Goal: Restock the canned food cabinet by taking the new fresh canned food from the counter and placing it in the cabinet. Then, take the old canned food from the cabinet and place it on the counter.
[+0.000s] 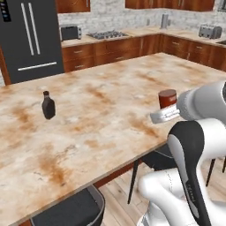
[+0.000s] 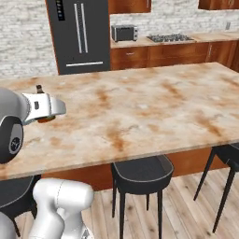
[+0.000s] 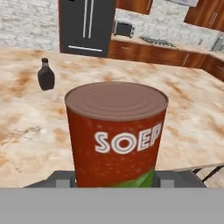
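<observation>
The old canned food point(image 3: 116, 133), 1 red can, is held up near the counter's near edge, with the gripper point(image 1: 164, 115) closing narrowly around it. The step in hand appears to be carrying it; the next move calls for keeping the jaws shut on it. 1 dark bottle point(image 1: 48, 106) is standing far left.

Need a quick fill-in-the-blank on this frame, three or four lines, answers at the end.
1. The short red can with a grey metal top carries the word ____ in white letters.
2. The hand is shut on the ____.
3. The small dark brown bottle stands upright on the beige, orange-blotched stone ____.
4. Behind the counter, the tall dark appliance with two vertical silver handles is a ____.

Answers: SOEP; can; counter; fridge
</observation>
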Robot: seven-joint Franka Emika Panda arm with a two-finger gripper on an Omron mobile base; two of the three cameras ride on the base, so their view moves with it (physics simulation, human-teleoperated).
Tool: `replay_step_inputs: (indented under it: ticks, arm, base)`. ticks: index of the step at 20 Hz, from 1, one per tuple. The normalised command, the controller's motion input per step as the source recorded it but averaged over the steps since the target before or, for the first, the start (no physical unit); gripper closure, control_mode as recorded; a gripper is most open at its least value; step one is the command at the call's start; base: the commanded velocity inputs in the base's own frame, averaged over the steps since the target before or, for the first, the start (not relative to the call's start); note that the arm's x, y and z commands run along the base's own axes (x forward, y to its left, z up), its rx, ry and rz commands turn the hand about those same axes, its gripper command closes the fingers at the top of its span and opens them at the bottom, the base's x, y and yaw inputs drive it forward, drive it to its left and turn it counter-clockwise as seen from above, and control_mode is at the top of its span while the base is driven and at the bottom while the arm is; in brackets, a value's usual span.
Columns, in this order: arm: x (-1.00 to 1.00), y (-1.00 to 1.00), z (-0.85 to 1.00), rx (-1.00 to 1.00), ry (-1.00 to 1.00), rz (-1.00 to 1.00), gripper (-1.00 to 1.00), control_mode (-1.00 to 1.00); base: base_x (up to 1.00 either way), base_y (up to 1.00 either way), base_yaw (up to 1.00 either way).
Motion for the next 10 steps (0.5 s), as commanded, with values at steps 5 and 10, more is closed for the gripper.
replay_step_inputs:
  ticks: [5, 10]
  arm:
    - [0.00, 0.00, 0.00, 0.00, 0.00, 0.00, 1.00, 1.00]
    - [0.59, -0.01, -0.23, 0.04, 0.00, 0.24, 1.00, -1.00]
  base:
    - [0.82, 0.02, 0.30]
    - [0.29, 0.00, 0.12]
